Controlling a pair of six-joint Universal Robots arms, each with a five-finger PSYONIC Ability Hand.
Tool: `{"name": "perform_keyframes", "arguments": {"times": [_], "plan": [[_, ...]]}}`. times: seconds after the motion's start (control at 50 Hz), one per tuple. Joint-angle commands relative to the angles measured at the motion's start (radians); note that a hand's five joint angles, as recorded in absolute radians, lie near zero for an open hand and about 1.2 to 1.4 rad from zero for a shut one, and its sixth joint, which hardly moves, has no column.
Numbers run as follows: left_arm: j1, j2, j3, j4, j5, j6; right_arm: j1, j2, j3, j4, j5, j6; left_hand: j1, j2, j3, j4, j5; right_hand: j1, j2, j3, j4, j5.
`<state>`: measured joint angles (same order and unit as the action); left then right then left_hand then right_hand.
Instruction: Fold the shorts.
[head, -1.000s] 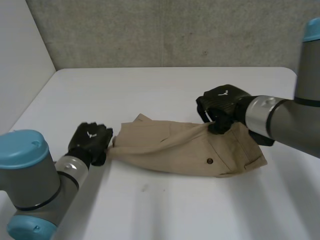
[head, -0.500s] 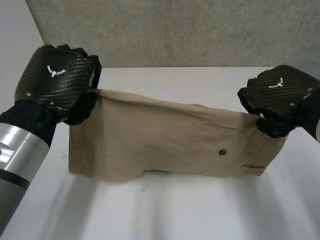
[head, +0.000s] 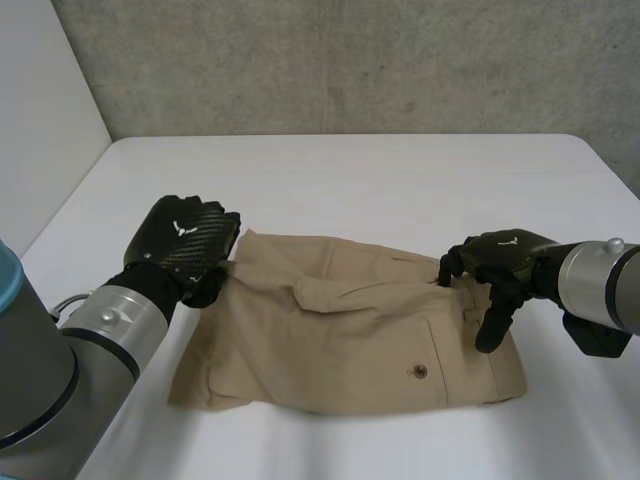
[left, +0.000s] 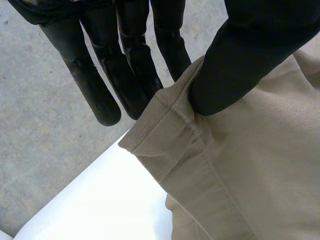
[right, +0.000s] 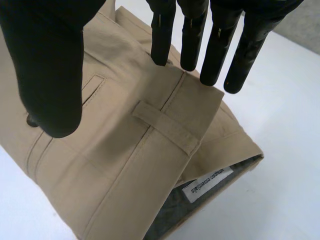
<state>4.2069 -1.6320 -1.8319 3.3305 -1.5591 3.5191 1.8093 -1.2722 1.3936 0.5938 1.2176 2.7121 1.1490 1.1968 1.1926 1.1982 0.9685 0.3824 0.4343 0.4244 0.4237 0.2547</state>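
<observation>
Pinching the leg hem (left: 165, 135), left hand (head: 185, 240) holds the shorts (head: 340, 340), partly lifted off the counter (head: 350, 180); right hand (head: 500, 260) hangs released over the waistband (right: 140, 165). Looks like soft, light, floppy twill: best gripped at the stiffer seamed edges

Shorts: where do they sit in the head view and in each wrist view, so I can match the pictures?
Head view: the shorts lie on the white table, between the left hand and the right hand.
Left wrist view: their stitched hem corner is pinched under the left hand's thumb.
Right wrist view: their waistband, with a belt loop, lies under the right hand's straight fingertips.
Shared landmark: the white table.
</observation>
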Motion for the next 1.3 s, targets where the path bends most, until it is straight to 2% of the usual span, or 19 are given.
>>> {"name": "perform_keyframes", "arguments": {"times": [0.02,0.38,0.54,0.72,0.78,0.8,0.86,0.96,1.02,1.12,1.3], "plan": [[-0.001,0.014,-0.009,-0.002,0.001,0.001,-0.013,0.048,-0.07,0.052,-0.024,-0.015,0.247,0.199,0.204,0.198,0.253,0.014,-0.038,-0.028,-0.028,-0.033],[-0.004,0.041,-0.035,-0.009,0.004,0.001,0.002,0.27,-0.243,0.031,-0.007,-0.011,0.247,0.199,0.204,0.198,0.253,0.014,-0.038,-0.028,-0.027,-0.033],[0.001,0.04,-0.032,-0.009,0.004,0.001,0.03,0.364,-0.332,0.029,0.003,-0.009,0.247,0.199,0.204,0.198,0.253,-0.071,-0.123,-0.113,-0.112,-0.118],[-0.004,0.061,-0.032,-0.012,0.004,0.001,0.056,0.393,-0.395,0.029,0.005,-0.003,0.247,0.199,0.204,0.198,0.253,-0.06,-0.112,-0.102,-0.101,-0.107],[-0.004,0.084,-0.032,-0.023,0.004,0.001,0.059,0.361,-0.409,0.029,0.008,0.0,0.247,0.199,0.204,0.198,0.253,0.154,0.102,0.112,0.112,0.107],[-0.002,0.093,-0.033,-0.032,0.004,0.001,0.059,0.328,-0.41,0.031,0.008,0.0,0.247,0.199,0.204,0.198,0.253,0.445,0.393,0.403,0.404,0.398],[-0.002,0.101,-0.033,-0.049,0.004,0.0,0.056,0.252,-0.41,0.031,0.005,-0.003,0.247,0.199,0.204,0.198,0.253,1.012,0.96,0.97,0.971,0.965],[0.001,0.106,-0.033,-0.06,0.004,0.0,0.048,0.183,-0.421,0.031,0.01,-0.014,0.247,0.199,0.204,0.198,0.253,1.014,0.962,0.972,0.973,0.967],[-0.002,0.118,-0.032,-0.062,0.002,0.0,0.045,0.163,-0.433,0.031,0.01,-0.009,0.247,0.199,0.204,0.198,0.253,0.371,0.319,0.329,0.33,0.324],[-0.007,0.168,-0.032,-0.062,0.002,-0.003,0.054,0.181,-0.424,0.034,0.011,0.002,0.247,0.199,0.204,0.198,0.253,-0.061,-0.113,-0.103,-0.103,-0.108],[-0.005,0.267,-0.032,-0.066,0.002,-0.008,0.082,0.352,-0.455,0.031,-0.013,0.07,0.247,0.199,0.204,0.198,0.253,-0.11,-0.161,-0.152,-0.151,-0.156]]}}
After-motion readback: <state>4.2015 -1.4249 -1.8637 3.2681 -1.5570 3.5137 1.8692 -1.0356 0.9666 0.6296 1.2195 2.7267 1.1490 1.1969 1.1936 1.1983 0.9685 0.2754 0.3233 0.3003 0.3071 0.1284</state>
